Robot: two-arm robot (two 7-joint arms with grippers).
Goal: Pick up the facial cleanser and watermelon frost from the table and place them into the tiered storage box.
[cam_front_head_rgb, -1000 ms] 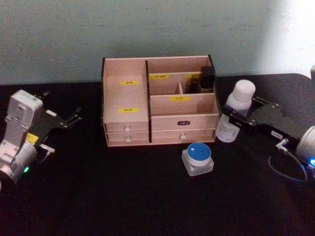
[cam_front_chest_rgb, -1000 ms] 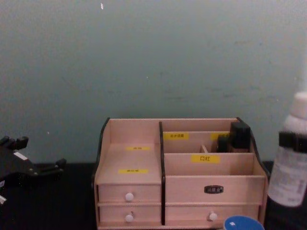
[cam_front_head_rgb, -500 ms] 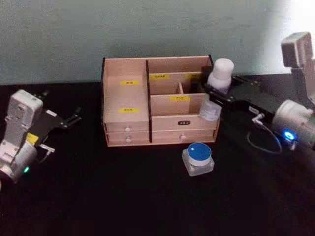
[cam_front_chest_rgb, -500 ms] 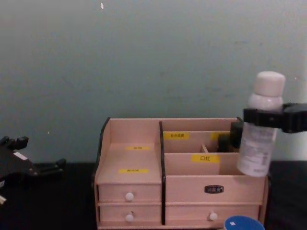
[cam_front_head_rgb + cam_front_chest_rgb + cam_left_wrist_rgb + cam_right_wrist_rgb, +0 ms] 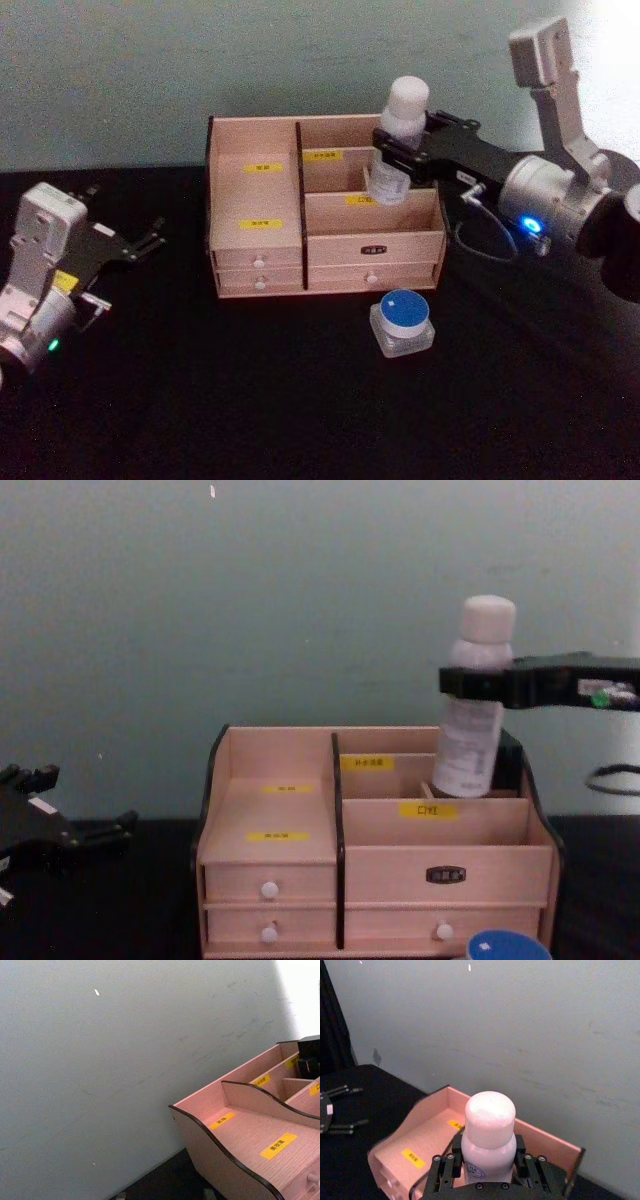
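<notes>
My right gripper (image 5: 400, 150) is shut on the facial cleanser (image 5: 399, 135), a white bottle with a rounded white cap, held upright by its upper body. The bottle (image 5: 474, 715) hangs over the rear right compartments of the tiered storage box (image 5: 270, 810), with its base just below the back wall's top edge. In the right wrist view the fingers (image 5: 445, 1167) clamp both sides of the bottle (image 5: 487, 1130). The watermelon frost (image 5: 402, 322), a small clear jar with a blue lid, stands on the table in front of the box's right drawers. My left gripper (image 5: 120, 270) rests open at the far left.
A dark object (image 5: 510, 755) sits in the box's rear right corner. The black table (image 5: 250, 400) stretches in front of the box. A grey-green wall (image 5: 300, 600) rises close behind it. A cable (image 5: 480, 245) loops under my right wrist.
My right gripper has lifted the facial cleanser from the table right of the box and carried it up and left, over the box's rear right compartments. The left arm has not moved.
</notes>
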